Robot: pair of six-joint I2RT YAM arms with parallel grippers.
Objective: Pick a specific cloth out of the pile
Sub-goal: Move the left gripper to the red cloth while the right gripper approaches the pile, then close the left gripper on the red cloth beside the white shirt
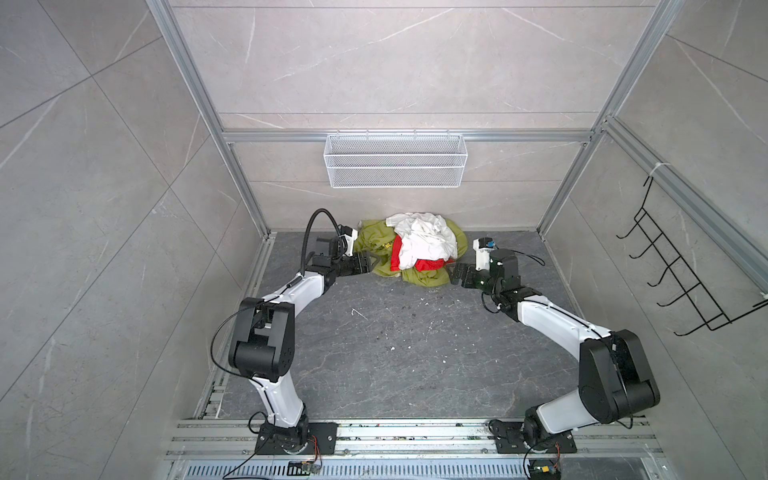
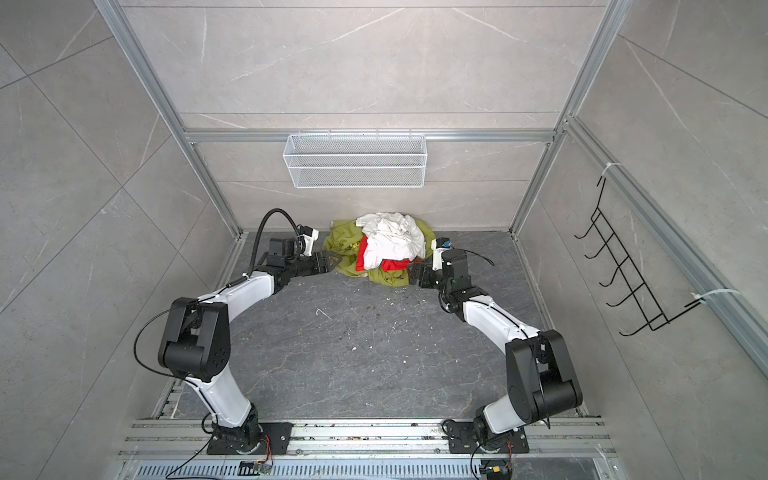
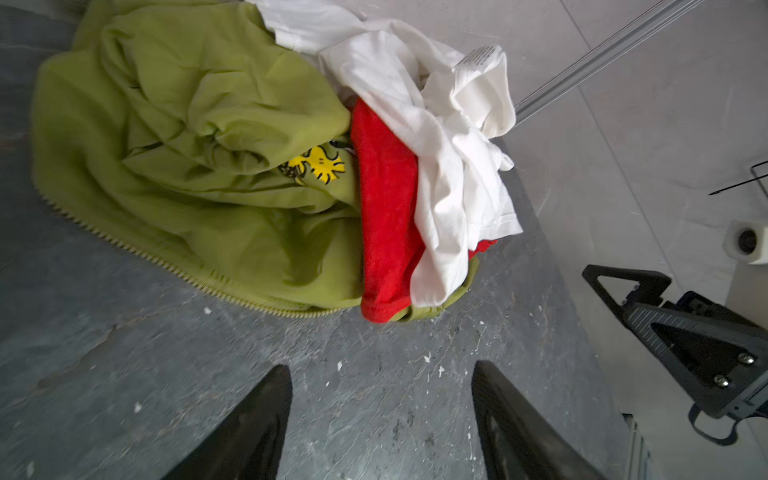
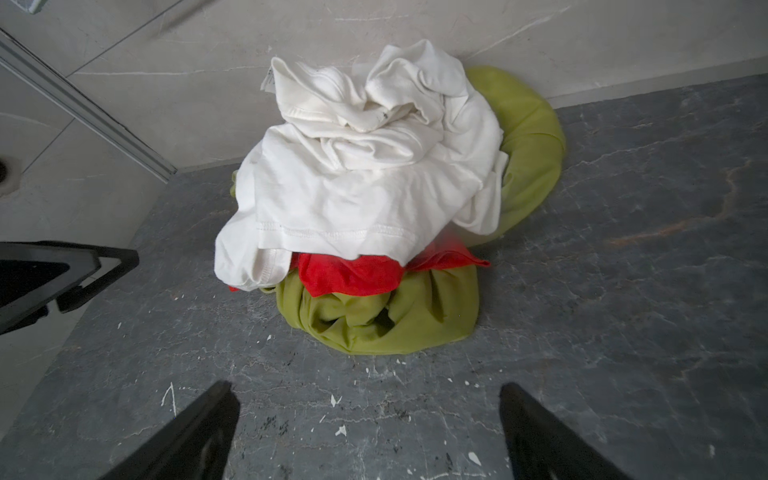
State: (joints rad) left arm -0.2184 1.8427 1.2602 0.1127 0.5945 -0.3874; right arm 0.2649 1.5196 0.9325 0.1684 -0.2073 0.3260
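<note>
Before the pile (image 1: 419, 243), open floor (image 1: 395, 345)

Most of the red cloth (image 3: 386, 208) buried under the white cloth (image 3: 449, 174) in the pile (image 1: 409, 249), only a strip and a corner showing. Part of the olive-green cloth (image 3: 187, 145) covered by both. Yellow mark (image 1: 387, 246) too small to make out in both top views. Grey print on the white cloth's label (image 3: 478, 56) unreadable. Left gripper (image 3: 380, 366) and right gripper (image 4: 368, 385) each cropped by its own wrist view's edge, tips alone visible.
</note>
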